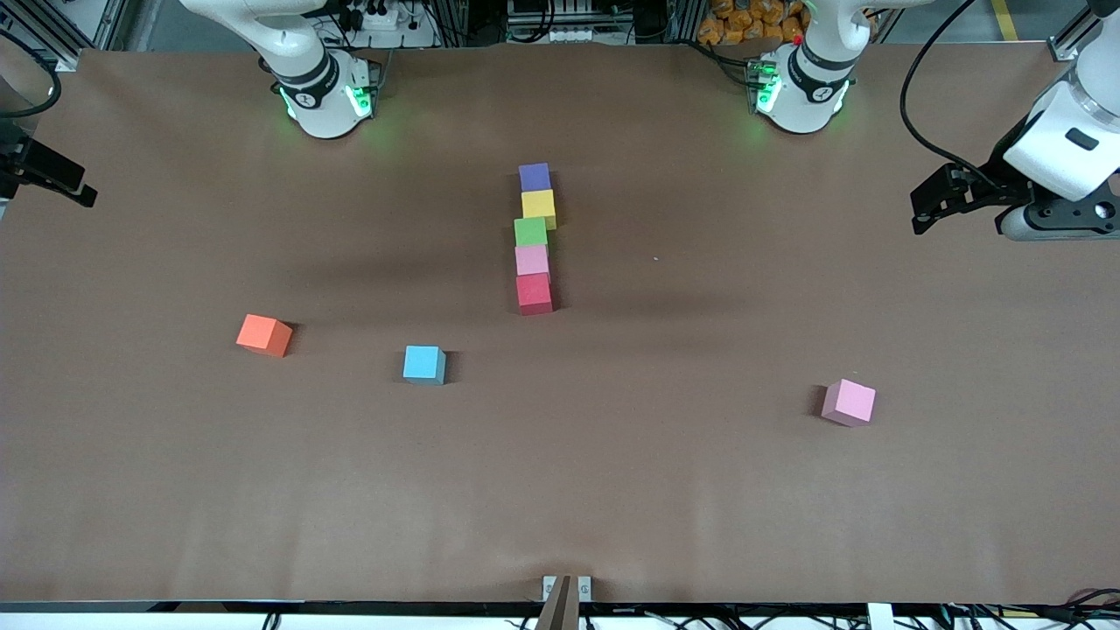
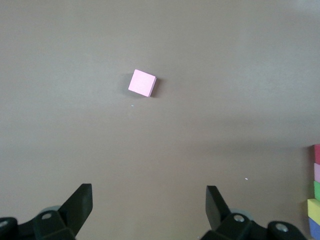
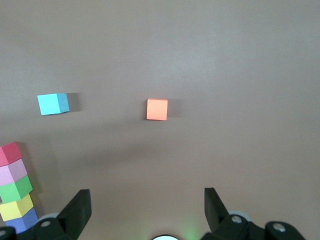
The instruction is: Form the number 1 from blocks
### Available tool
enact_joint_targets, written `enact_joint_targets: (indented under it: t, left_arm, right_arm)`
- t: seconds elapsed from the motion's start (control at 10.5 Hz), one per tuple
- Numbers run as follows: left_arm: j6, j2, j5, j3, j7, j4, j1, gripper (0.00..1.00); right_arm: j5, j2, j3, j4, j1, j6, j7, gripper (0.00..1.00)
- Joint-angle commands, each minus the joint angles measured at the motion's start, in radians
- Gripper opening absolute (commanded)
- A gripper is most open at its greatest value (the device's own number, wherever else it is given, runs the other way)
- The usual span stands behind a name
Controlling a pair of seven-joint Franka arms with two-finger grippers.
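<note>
While both tools (image 2: 148,210) (image 3: 147,212) gape wide, blocks (image 1: 534,236) dot the brown table (image 1: 700,490).

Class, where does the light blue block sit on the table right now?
In the front view the light blue block lies alone, nearer the camera than the column's red block, between the orange block and that column, toward the right arm's end.

Block column (image 2: 316,192) cut by the left wrist view's edge; right gripper (image 1: 52,179) mostly outside the front view

Right pincer (image 3: 145,210) open above table; orange block (image 3: 157,109), light blue block (image 3: 52,104) apart; five-block row (image 3: 15,192) at edge.
</note>
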Motion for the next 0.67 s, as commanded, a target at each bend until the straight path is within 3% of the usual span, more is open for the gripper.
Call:
enact_joint_targets:
  t: [0.0, 0.57]
  left_arm:
    - [0.018, -0.025, -0.027, -0.001, 0.019, -0.025, 0.011, 1.0]
    - [0.018, -0.033, -0.027, -0.001, 0.019, -0.036, 0.009, 1.0]
  right_arm:
    - [-0.018, -0.019, 0.01, -0.016, -0.014, -0.002, -0.015, 1.0]
    - [-0.016, -0.019, 0.01, -0.016, -0.015, -0.002, -0.015, 1.0]
